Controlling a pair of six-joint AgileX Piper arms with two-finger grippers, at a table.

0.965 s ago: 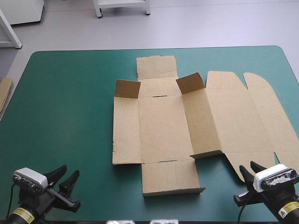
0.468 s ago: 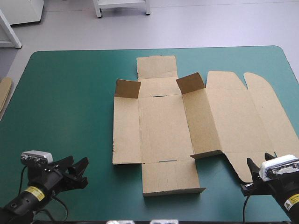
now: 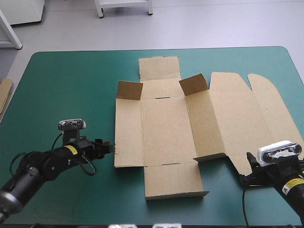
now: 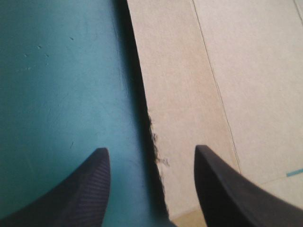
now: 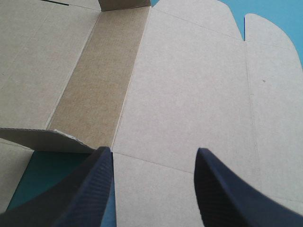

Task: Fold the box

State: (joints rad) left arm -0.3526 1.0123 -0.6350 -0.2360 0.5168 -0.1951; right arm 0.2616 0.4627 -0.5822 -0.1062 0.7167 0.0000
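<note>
Brown box (image 3: 190, 128) flat, three flaps raised

Count, taken mostly from the high view.
- Brown box (image 3: 164, 133): 1, a single cut sheet.
- Raised flaps on it: 3, the far-left flap (image 3: 129, 90), the far-right flap (image 3: 193, 84) and the near-right flap.
- Narrow slots in the middle panel: 2, the far slot (image 3: 162, 98) and the near slot (image 3: 170, 164).
- Grippers: 2, the left gripper (image 4: 150, 149) and the right gripper (image 5: 152, 149).
- Black fingers (image 4: 71, 198): 2 each, 4 total.
- Teal-green table (image 3: 71, 85): 1.
- Spare board edge (image 3: 4, 95) at the table's left edge: 1.
</note>
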